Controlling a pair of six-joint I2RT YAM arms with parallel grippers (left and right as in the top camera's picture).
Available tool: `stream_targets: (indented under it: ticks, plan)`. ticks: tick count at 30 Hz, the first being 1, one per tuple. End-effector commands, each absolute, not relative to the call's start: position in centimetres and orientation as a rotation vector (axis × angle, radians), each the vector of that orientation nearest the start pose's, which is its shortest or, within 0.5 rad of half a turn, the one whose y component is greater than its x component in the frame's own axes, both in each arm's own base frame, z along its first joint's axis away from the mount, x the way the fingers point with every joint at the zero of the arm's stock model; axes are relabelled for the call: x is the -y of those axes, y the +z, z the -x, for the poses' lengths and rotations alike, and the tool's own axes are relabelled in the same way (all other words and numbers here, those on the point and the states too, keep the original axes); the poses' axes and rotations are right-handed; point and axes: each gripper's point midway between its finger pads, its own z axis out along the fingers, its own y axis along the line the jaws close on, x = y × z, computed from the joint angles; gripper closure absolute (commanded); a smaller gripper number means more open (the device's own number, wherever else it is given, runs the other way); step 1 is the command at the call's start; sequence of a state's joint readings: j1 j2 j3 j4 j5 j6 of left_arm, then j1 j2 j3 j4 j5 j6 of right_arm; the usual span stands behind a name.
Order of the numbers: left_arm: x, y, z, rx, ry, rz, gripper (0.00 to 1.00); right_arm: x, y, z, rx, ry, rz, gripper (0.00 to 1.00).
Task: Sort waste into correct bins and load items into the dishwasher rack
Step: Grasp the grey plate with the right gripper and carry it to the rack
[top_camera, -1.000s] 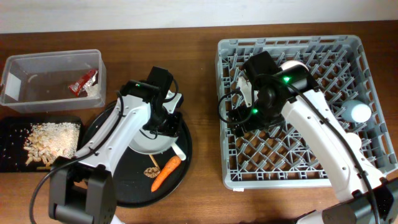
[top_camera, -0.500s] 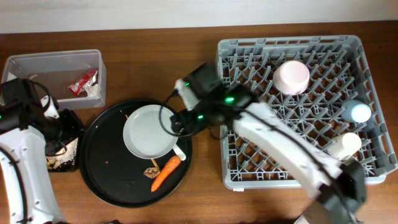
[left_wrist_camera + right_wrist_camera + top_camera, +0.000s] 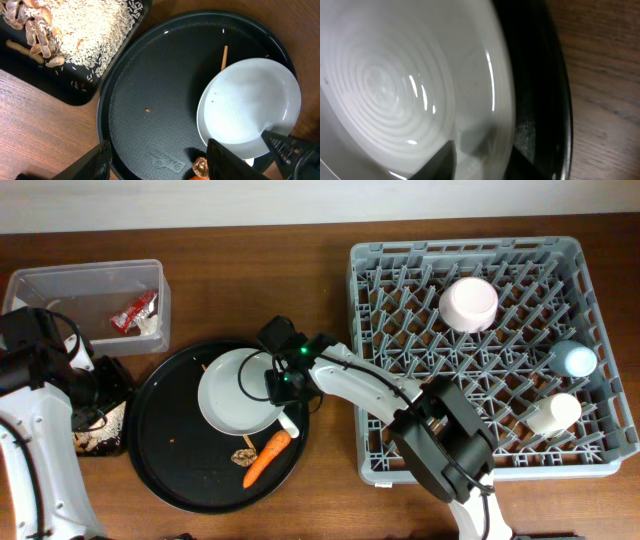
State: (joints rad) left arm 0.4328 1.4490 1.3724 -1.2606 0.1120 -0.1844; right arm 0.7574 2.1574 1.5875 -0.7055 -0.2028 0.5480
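Observation:
A white plate lies in the round black tray. My right gripper is closing on the plate's right rim, with one finger inside and one outside. Over the round tray's left edge, my left gripper stands open with nothing between its fingers. An orange carrot and a brown bit lie below the plate. A chopstick pokes out from behind the plate, and a white fork handle shows at its lower right.
The grey dishwasher rack on the right holds a pink bowl, a blue cup and a white cup. The clear tub holds a red wrapper. The shallow black tray holds food scraps.
My right gripper came from the rack to the plate's right rim and is closing on it. My left arm drew back from the plate to the left and opened.

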Motion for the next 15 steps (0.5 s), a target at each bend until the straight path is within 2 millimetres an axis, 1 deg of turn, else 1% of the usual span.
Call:
stream_targets:
  ticks: [1, 2, 3, 4, 5, 6, 7, 8, 9, 10, 11, 12, 13, 14, 15]
  plan:
    - [-10.6, 18.0, -27.5, -2.751, -0.125, 0.88, 0.4, -35.6, 1.3, -32.2, -2.986, 0.509, 0.258, 0.88]
    - [-10.6, 18.0, -27.5, -2.751, -0.125, 0.88, 0.4, -35.7, 1.4, -32.3, -2.981, 0.513, 0.259, 0.89]
    - [-10.6, 18.0, -27.5, -2.751, -0.125, 0.88, 0.4, -35.7, 1.6, -32.4, -2.977, 0.517, 0.257, 0.96]
    - [-10.6, 18.0, -27.5, -2.751, -0.125, 0.88, 0.4, -35.6, 2.2, -32.8, -2.965, 0.526, 0.249, 0.96]
    - [-10.6, 18.0, -27.5, -2.75, -0.124, 0.88, 0.4, -35.4, 3.4, -33.4, -2.935, 0.544, 0.251, 0.96]
    - [-10.6, 18.0, -27.5, -2.75, -0.124, 0.88, 0.4, -35.2, 4.8, -34.2, -2.901, 0.559, 0.259, 0.96]
    - [-10.6, 18.0, -27.5, -2.75, -0.124, 0.88, 0.4, -34.3, 7.4, -35.5, -2.847, 0.56, 0.253, 0.96]
    - [-10.6, 18.0, -27.5, -2.75, -0.124, 0.88, 0.4, -33.1, 10.0, -36.8, -2.796, 0.535, 0.24, 0.96]
    - [-10.6, 18.0, -27.5, -2.748, -0.124, 0.879, 0.39, -30.9, 13.7, -38.2, -2.72, 0.475, 0.233, 0.96]
    - [-10.6, 18.0, -27.5, -2.748, -0.124, 0.879, 0.39, -27.6, 18.1, -39.7, -2.627, 0.372, 0.202, 0.96]
    - [-10.6, 18.1, -27.5, -2.748, -0.124, 0.879, 0.39, -24.5, 21.5, -40.6, -2.544, 0.264, 0.17, 0.96]
    - [-10.6, 18.1, -27.5, -2.747, -0.124, 0.878, 0.39, -20.9, 25.2, -41.2, -2.448, 0.144, 0.144, 0.96]
    - [-10.6, 18.1, -27.5, -2.747, -0.124, 0.879, 0.39, -17.9, 27.6, -41.4, -2.379, 0.028, 0.13, 0.96]
    - [-10.6, 18.1, -27.5, -2.747, -0.124, 0.879, 0.39, -14.6, 29.5, -41.5, -2.324, -0.114, 0.091, 0.96]
    - [-10.6, 18.1, -27.5, -2.747, -0.124, 0.879, 0.39, -8.2, 32.2, -41.2, -2.229, -0.42, -0.066, 0.96]
